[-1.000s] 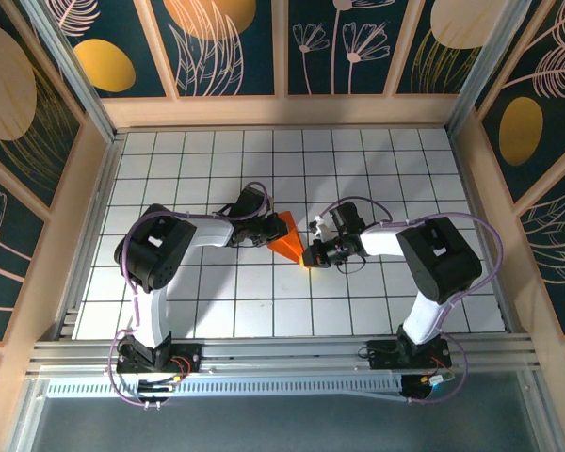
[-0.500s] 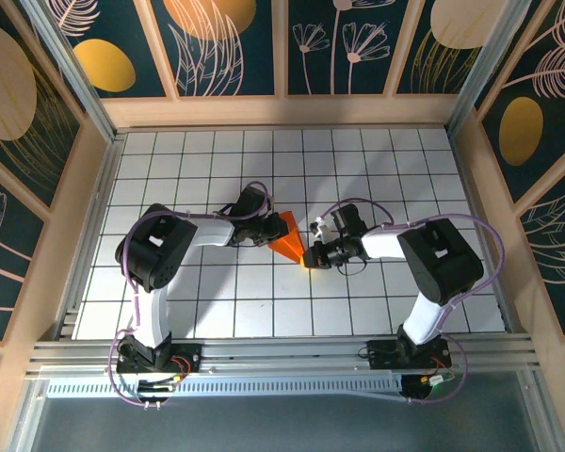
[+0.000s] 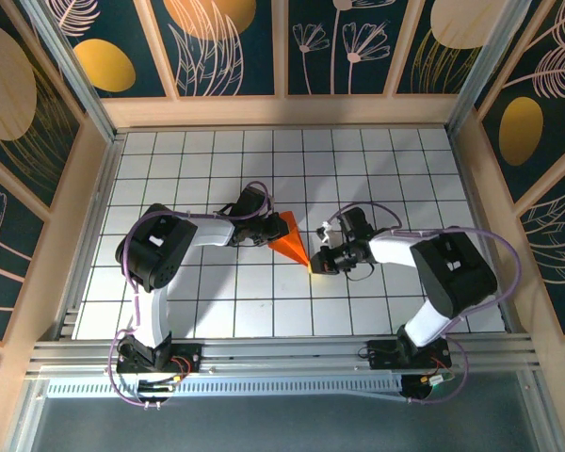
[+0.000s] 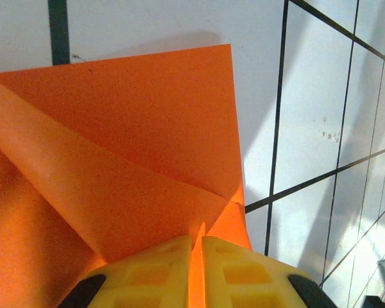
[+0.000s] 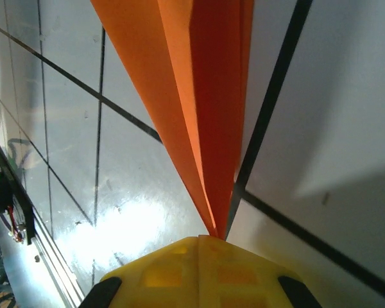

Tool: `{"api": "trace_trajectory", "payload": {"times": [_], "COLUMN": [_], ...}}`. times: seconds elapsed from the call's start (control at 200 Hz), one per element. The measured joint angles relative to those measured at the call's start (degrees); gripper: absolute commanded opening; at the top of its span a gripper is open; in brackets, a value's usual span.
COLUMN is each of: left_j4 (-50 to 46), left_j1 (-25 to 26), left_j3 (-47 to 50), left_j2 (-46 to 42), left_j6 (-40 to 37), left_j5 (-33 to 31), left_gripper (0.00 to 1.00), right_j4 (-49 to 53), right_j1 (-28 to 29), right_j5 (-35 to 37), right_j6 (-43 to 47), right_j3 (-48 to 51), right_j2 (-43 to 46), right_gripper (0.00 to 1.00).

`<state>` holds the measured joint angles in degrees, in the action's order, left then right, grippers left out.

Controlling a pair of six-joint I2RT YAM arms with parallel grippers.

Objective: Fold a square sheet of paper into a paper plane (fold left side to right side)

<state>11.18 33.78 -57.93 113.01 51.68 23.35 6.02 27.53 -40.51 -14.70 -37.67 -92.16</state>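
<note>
Where right gripper (image 3: 314,266) presses, paper plane (image 3: 287,237) (tip) ends.

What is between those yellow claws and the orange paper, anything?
Nothing visible. The left gripper is shut on the wide end of the paper plane, and the right gripper is shut and pressing on its pointed tip.

In the left wrist view the paper plane (image 4: 115,160) is running out past the left and bottom edges, and its near edge is disappearing between the yellow fingers (image 4: 151,273) of the left claw (image 4: 196,247), themselves being cut off below. In the right wrist view the top edge is cutting the plane's wide end, and its tip is hiding under the right claw (image 5: 199,242). From above, both claws are looking too small to judge.
</note>
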Motion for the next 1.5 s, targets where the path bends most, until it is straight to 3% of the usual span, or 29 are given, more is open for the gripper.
{"api": "trace_trajectory", "payload": {"times": [0.29, 0.856, 1.501], "left_j4": [0.02, 0.04, -0.02], "left_j1": [0.00, 0.00, 0.26], "left_j3": [-0.02, -0.02, -0.85], "left_j2": [0.00, 0.00, -0.02], "left_j6": [0.00, 0.00, 0.02], "left_j5": [-0.02, -0.02, 0.17], "left_gripper": [0.13, 0.13, 0.25], "right_j4": [2.23, -7.58, -7.10], "right_j1": [-1.81, 0.98, 0.98], "right_j5": [-1.95, -0.59, 4.02], "right_j6": [0.59, -5.22, -5.22], "right_j3": [-4.48, -9.35, -9.35], "right_j2": [3.87, -9.05, -10.91], "right_gripper": [0.00, 0.00, 0.00]}}
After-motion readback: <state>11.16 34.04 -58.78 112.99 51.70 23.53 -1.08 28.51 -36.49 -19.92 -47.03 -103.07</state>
